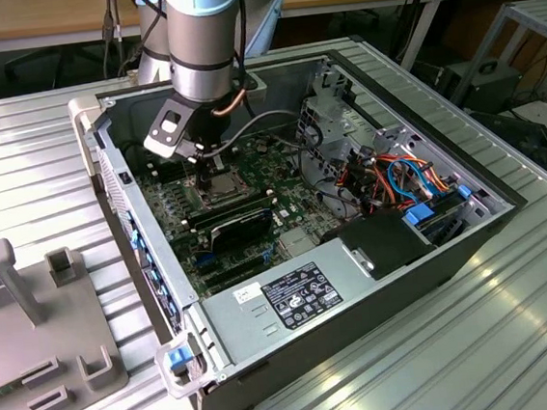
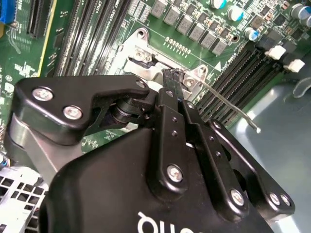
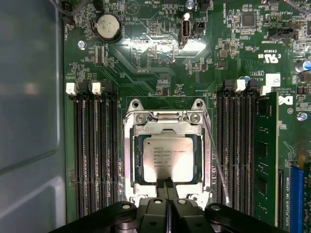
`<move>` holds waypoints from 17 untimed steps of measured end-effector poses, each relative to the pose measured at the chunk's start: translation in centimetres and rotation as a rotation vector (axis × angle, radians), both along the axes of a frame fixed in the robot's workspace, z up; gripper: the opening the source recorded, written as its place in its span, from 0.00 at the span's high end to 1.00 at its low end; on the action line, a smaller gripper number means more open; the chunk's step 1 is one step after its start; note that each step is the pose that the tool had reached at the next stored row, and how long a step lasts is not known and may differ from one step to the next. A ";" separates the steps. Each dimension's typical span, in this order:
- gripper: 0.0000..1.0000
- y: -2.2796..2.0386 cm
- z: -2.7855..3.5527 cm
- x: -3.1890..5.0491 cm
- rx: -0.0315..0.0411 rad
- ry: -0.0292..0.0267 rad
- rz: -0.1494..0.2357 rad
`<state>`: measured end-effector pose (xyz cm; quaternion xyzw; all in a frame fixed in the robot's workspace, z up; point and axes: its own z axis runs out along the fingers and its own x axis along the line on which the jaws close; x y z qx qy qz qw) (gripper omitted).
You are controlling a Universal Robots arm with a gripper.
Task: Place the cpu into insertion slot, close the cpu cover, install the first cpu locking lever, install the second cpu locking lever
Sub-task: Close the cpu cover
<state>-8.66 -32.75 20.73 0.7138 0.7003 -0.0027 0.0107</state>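
Observation:
The cpu (image 3: 170, 158), a square silver-tan chip, lies flat in the insertion slot (image 3: 139, 162), whose black rim shows around it. The silver cpu cover (image 3: 167, 129) lies down over it, framing the chip through its cut-out. My gripper (image 3: 167, 183) is shut with nothing between its fingers, and its tips sit at one edge of the chip over the cover. A thin wire locking lever (image 2: 228, 104) sticks out free beside the fingertips (image 2: 171, 77); it also runs along the socket's side (image 3: 217, 165). In the exterior view my gripper (image 1: 207, 168) hangs just above the cpu (image 1: 221, 183).
Long black memory slots (image 3: 95, 155) flank the socket, with a green memory stick (image 3: 266, 160) on one side. A coin battery (image 3: 108, 26) sits further off. The case holds a power supply (image 1: 292, 300) and cable bundles (image 1: 407, 178). A grey fixture (image 1: 33, 325) stands outside.

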 end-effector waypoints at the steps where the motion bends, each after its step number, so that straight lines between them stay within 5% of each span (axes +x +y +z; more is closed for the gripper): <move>1: 0.89 0.00 -0.04 -0.01 -0.0002 0.0001 0.000; 5: 0.89 0.01 0.59 0.01 0.0004 -0.0002 0.000; 10: 0.89 -0.02 -0.48 -0.04 -0.0015 0.0013 0.001; 11: 0.89 0.00 0.45 -0.03 0.0001 0.0000 0.001; 12: 0.89 0.01 0.71 -0.02 0.0004 -0.0002 0.001; 17: 0.89 0.01 1.03 0.72 0.0002 0.0000 0.001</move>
